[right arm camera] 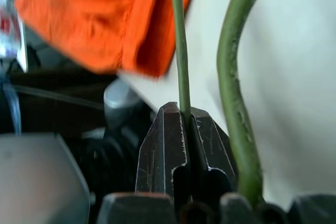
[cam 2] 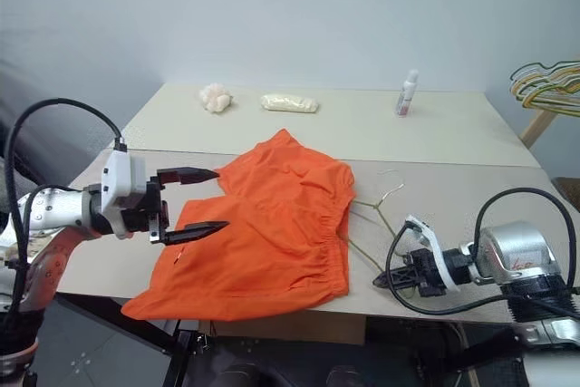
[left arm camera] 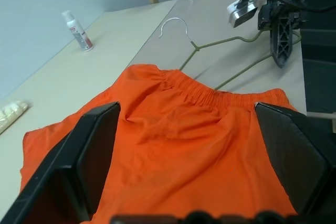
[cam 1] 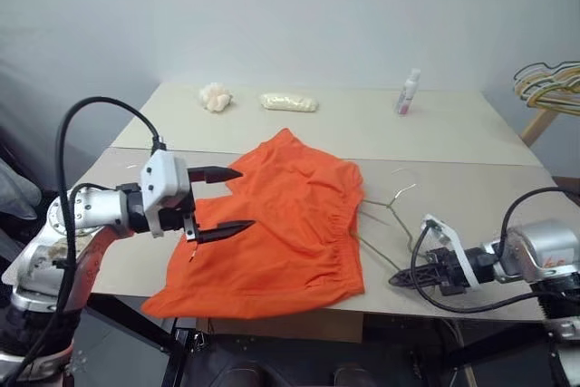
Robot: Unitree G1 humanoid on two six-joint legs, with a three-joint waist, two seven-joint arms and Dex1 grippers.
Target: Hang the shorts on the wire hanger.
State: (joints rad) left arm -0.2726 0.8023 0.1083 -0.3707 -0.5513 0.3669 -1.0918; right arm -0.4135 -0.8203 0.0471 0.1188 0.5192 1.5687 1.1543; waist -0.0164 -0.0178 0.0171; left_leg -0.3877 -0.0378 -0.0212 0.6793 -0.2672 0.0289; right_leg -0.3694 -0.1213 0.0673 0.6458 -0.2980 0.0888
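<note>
Right gripper (cam 1: 400,279) sits at the table's near right edge, its two black fingers pinched together on a thin strand of the wire hanger (cam 1: 388,208), as the right wrist view shows; left gripper (cam 1: 237,198) hovers over the near left part of the shorts with its fingers spread wide, nothing between them.

Table (cam 1: 453,138) is pale beige, made of two boards with a seam running across; the shorts (cam 1: 285,224) lie flat on the near board, bright orange, gathered waistband toward the right, hem reaching the near edge; the wire hanger lies just beside the waistband on the right, one end tucked under the fabric edge, hook curving away toward the far side.

Multicoloured hangers (cam 1: 548,83) sit bunched on a wooden stand past the far right corner.

One container: small white bottle (cam 1: 409,91) with a pink label, upright on the far board; contents cannot be told, label writing too small to read; a pale wrapped packet (cam 1: 289,102) and a cream crumpled lump (cam 1: 216,96) rest near the far edge.
</note>
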